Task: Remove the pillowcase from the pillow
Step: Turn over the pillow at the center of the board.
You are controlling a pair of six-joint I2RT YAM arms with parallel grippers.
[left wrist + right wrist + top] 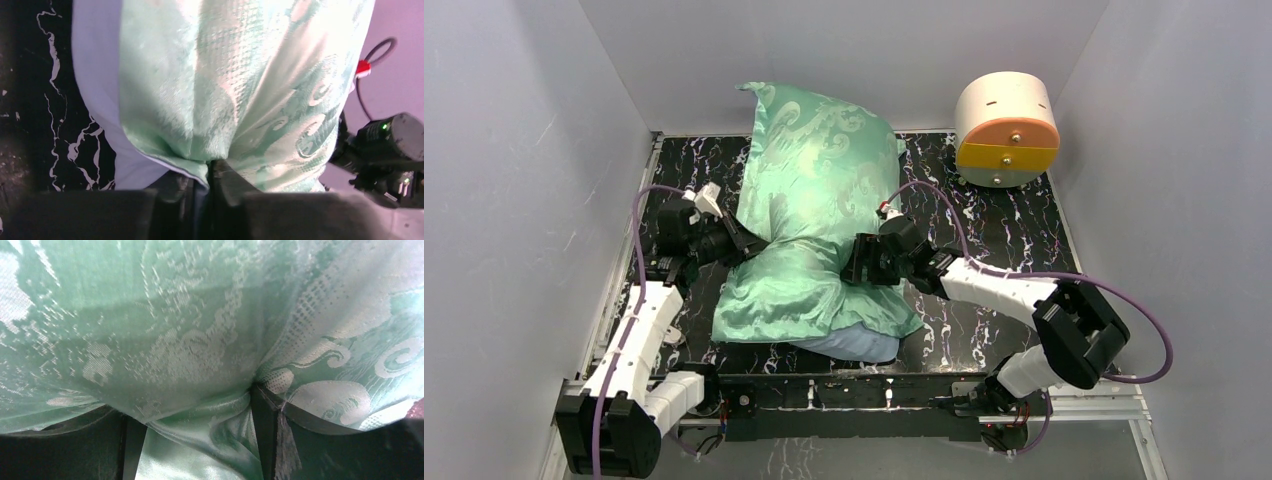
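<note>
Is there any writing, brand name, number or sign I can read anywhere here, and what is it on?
None can be read.
The pillowcase bears only woven swirls, no letters.
The round drum shows plain cream and orange bands, no label.

Both arms inward, left end effector (757, 245) in narrow pinch, right end effector (848, 268) in wider clamp.

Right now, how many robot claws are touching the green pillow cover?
2. The left gripper pinches the pillowcase on its left side. The right gripper, opposite on the right side, has cloth bunched in its jaws. None seems hidden.
</note>
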